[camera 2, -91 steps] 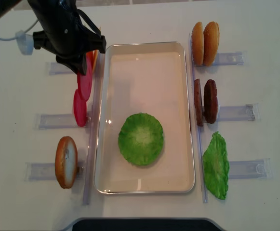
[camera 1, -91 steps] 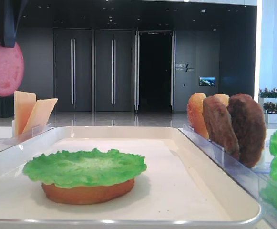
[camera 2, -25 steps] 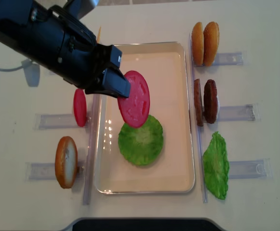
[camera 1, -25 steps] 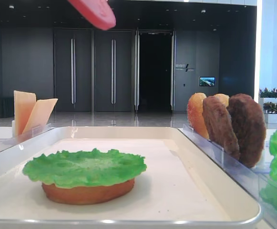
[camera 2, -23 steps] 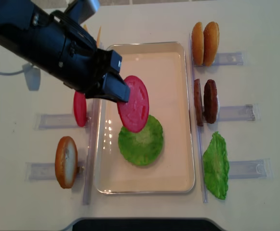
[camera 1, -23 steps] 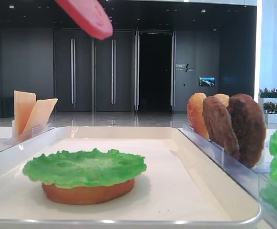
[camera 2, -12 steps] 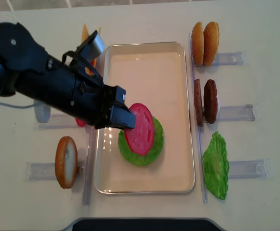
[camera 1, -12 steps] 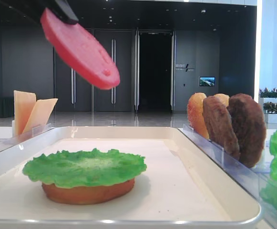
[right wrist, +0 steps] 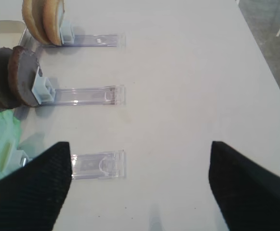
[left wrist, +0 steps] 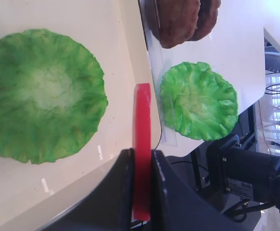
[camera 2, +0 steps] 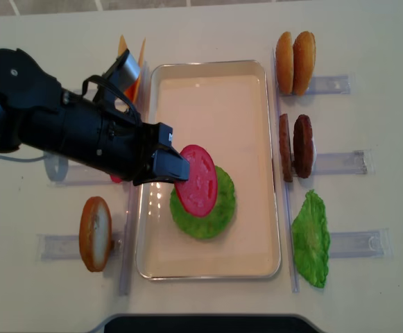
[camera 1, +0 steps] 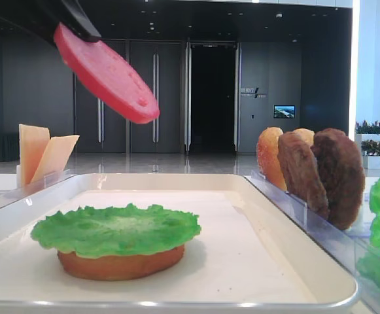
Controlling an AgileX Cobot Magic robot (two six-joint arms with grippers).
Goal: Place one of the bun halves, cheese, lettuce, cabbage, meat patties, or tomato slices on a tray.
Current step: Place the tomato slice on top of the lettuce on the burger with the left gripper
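Tomato slice (camera 2: 198, 180) is pinched by its edge in the left gripper (camera 2: 172, 166) jaws, held tilted above the lettuce (camera 2: 211, 211) on the tray (camera 2: 256, 166); lettuce lies directly below. Right jaws seen spread.

Clear plastic racks (camera 2: 340, 161) lie on the pale surface (camera 2: 367, 41) along the left and right of the overhead frame; in the low view, dark double doors (camera 1: 155, 97) fill the background, a small lit screen (camera 1: 284, 112) glows right of centre, and potted plants (camera 1: 371, 127) stand at far right.
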